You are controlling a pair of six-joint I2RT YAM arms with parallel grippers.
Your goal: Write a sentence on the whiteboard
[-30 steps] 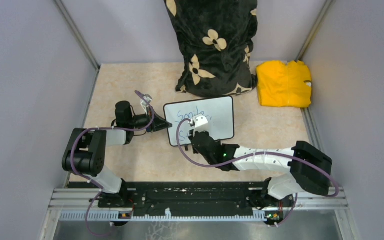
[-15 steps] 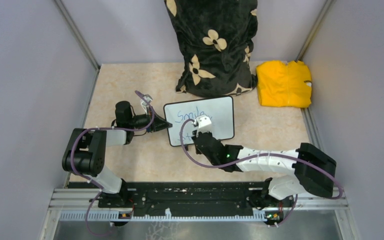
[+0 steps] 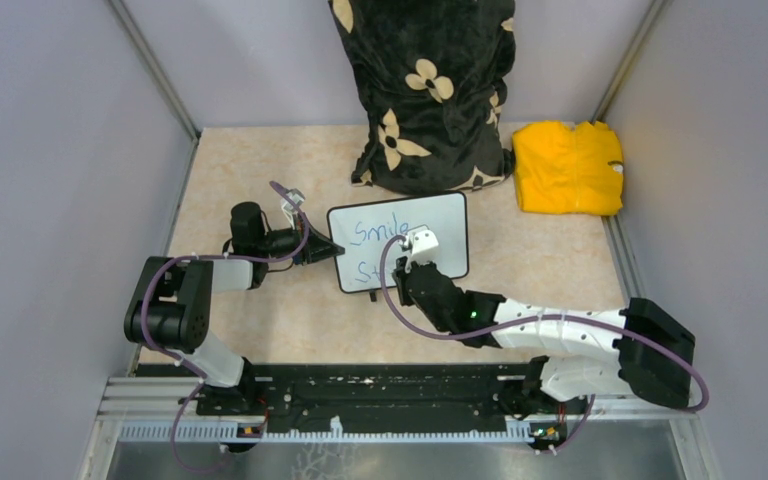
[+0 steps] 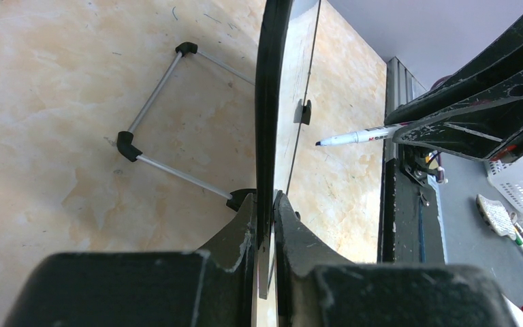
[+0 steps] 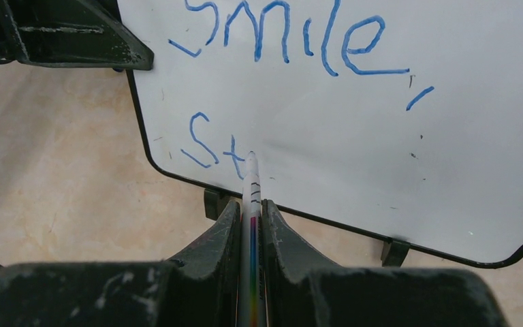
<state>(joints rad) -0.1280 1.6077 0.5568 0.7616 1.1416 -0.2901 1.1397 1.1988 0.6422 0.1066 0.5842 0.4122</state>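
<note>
- The whiteboard [image 5: 381,150] carries the sentence [image 5: 293,41] in blue handwriting. In the right wrist view its upper line reads "Smile", followed by a short slanted stroke like a comma.
- The lower line, at the board's left, reads only "St".
- The top view shows the same two blue words, small but legible.
- The marker [image 4: 357,137] has a short dark word printed on its white barrel in the left wrist view. It is too small to read with certainty.
</note>
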